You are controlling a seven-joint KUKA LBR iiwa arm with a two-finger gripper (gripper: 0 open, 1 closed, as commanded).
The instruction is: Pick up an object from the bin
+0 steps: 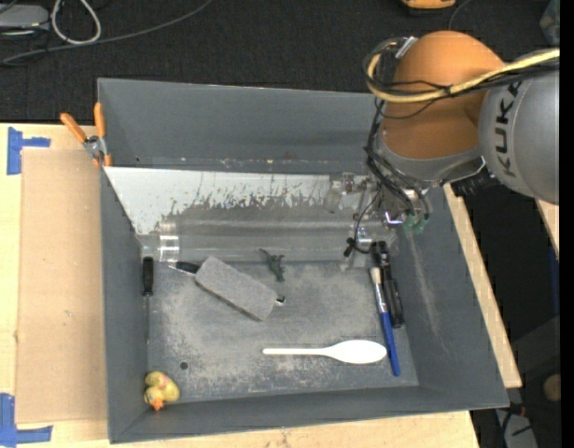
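Hovering at the bin's (221, 124) far right, the end effector (369, 243) hangs just above the far ends of a blue paintbrush (387, 329) and a black pen (392, 299). Whether it is wide or narrow I cannot tell. This looks like the approach step; next it needs to descend and close across 1 pen.

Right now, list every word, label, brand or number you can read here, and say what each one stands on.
"KUKA": printed in dark letters running along the grey robot arm link, at the right above the bin.
Nothing else can be read: the blue paintbrush, white plastic spoon, grey rectangular block and yellow rubber duck show no legible print.
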